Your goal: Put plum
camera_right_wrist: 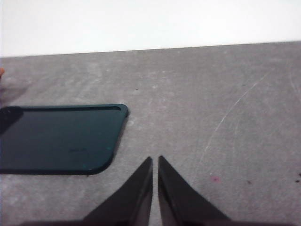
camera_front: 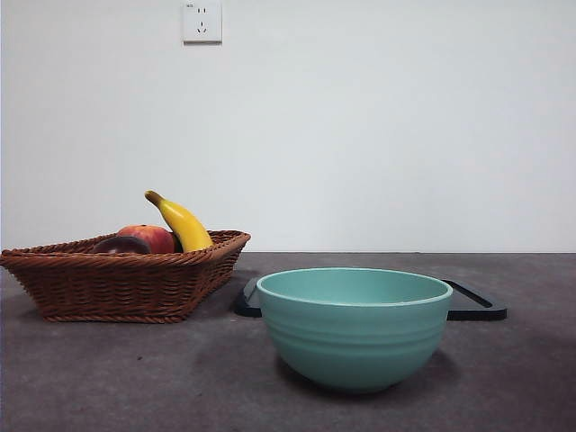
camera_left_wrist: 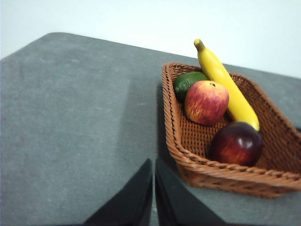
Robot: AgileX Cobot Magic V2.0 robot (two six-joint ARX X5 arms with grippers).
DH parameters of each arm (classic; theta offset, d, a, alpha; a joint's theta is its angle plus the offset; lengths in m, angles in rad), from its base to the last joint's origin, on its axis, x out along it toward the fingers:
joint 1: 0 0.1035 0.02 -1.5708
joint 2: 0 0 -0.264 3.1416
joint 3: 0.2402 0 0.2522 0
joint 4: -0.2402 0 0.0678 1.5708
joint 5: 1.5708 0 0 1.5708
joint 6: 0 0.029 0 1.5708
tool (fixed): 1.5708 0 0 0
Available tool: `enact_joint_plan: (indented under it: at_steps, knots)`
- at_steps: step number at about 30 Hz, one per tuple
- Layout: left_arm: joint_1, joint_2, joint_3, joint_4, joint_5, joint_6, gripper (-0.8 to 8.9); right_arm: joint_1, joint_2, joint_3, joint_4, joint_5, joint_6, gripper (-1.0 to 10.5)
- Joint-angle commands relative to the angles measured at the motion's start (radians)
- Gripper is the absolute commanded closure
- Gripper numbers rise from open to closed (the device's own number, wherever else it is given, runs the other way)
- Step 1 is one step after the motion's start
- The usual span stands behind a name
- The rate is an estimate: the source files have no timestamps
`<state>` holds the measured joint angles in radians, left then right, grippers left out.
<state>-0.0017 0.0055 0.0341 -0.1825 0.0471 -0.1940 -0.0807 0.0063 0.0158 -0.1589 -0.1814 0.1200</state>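
Observation:
The dark maroon plum (camera_left_wrist: 236, 143) lies in the wicker basket (camera_left_wrist: 221, 172), at the corner closest to my left gripper. In the front view only the plum's top (camera_front: 120, 245) shows above the basket rim (camera_front: 126, 286). My left gripper (camera_left_wrist: 154, 162) hovers over bare table beside the basket, jaws shut and empty. My right gripper (camera_right_wrist: 155, 160) is shut too, above the table near a corner of the dark tray (camera_right_wrist: 56, 139). Neither arm appears in the front view.
A red-orange apple (camera_left_wrist: 206, 101), a yellow banana (camera_left_wrist: 225, 82) and a green fruit (camera_left_wrist: 188, 82) share the basket. A teal bowl (camera_front: 354, 326) stands at the front centre, with the black tray (camera_front: 477, 306) behind it.

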Motion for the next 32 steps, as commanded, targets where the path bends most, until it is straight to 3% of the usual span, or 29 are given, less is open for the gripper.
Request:
enact_joint_plan:
  at_steps: [1,8,17,23,32]
  knots:
    - [0.002,-0.002,-0.007,0.001,-0.003,-0.100,8.06,-0.002,-0.003,-0.003,0.001,-0.004,0.076,9.3]
    - [0.002,-0.002,0.028,-0.012,-0.003,-0.188,8.05,-0.002,-0.002,0.023,0.000,-0.009,0.172,9.3]
    - [0.002,0.051,0.156,-0.072,0.017,-0.217,8.04,-0.002,0.018,0.166,-0.029,-0.009,0.188,9.4]
    - [0.002,0.182,0.289,-0.124,0.091,-0.163,8.04,-0.002,0.116,0.311,-0.109,-0.041,0.175,9.4]
    - [0.001,0.475,0.537,-0.274,0.297,-0.017,8.05,0.002,0.392,0.558,-0.292,-0.213,0.090,9.4]
